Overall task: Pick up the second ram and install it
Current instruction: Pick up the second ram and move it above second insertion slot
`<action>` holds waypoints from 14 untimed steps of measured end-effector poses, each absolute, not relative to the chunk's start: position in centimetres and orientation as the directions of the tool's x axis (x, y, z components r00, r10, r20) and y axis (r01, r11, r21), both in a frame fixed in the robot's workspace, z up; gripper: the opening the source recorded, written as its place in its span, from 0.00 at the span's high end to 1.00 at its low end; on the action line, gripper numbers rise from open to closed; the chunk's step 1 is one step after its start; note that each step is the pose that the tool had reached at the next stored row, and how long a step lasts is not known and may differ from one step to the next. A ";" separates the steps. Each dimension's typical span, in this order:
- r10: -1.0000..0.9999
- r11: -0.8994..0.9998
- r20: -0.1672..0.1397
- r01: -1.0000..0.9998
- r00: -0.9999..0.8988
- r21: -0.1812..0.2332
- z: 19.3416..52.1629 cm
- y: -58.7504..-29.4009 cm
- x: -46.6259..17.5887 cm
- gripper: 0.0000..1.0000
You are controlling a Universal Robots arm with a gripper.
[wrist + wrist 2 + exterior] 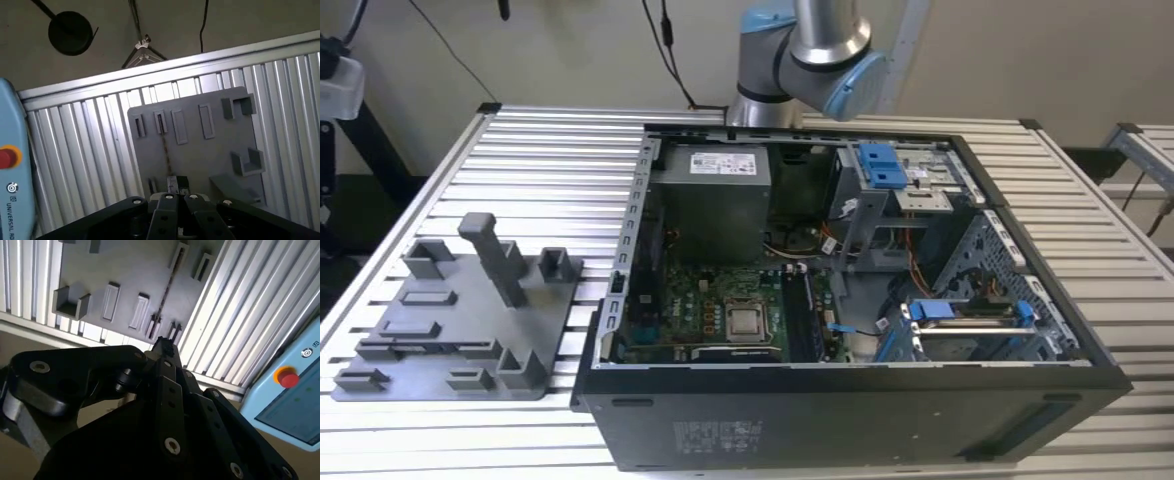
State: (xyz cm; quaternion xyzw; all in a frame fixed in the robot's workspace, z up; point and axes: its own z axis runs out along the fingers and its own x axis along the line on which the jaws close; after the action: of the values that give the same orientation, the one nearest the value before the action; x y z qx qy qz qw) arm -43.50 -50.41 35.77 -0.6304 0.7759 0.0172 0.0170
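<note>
The second ram shows as a thin dark strip seen edge-on, standing in the grey fixture plate. In the second wrist view the ram runs between two slots of that plate. My gripper hangs high above the plate, its tips over the near end of the ram and well apart from it. The black fingers meet at their tips, shut with nothing between them. In the exterior view the fixture plate lies on the exterior view's left, beside the open computer case.
The case holds a grey power-supply box, a motherboard with long black memory slots and blue drive brackets. The ribbed metal table carries everything. A pendant with a red button lies off the table's edge.
</note>
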 end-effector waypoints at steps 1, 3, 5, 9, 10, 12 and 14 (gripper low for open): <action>-0.978 0.202 -0.048 -0.979 -0.202 0.005 35.8 -50.4 -43.5 0.89; -0.978 0.202 -0.048 -0.979 -0.202 0.005 35.8 -50.4 -43.5 0.89; -0.978 0.202 -0.048 -0.979 -0.202 0.005 35.8 -50.4 -43.5 0.89; -0.978 0.201 -0.048 -0.979 -0.201 0.005 35.8 -50.4 -43.5 0.89; -0.978 0.201 -0.048 -0.980 -0.201 0.005 35.8 -50.4 -43.5 0.89; -0.978 0.201 -0.048 -0.980 -0.201 0.005 35.8 -50.4 -43.5 0.89; -0.978 0.201 -0.048 -0.980 -0.201 0.005 35.8 -50.4 -43.5 0.89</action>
State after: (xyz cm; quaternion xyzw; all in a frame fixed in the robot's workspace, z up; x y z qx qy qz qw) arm -43.50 -50.41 35.77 -0.6317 0.7748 0.0173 0.0170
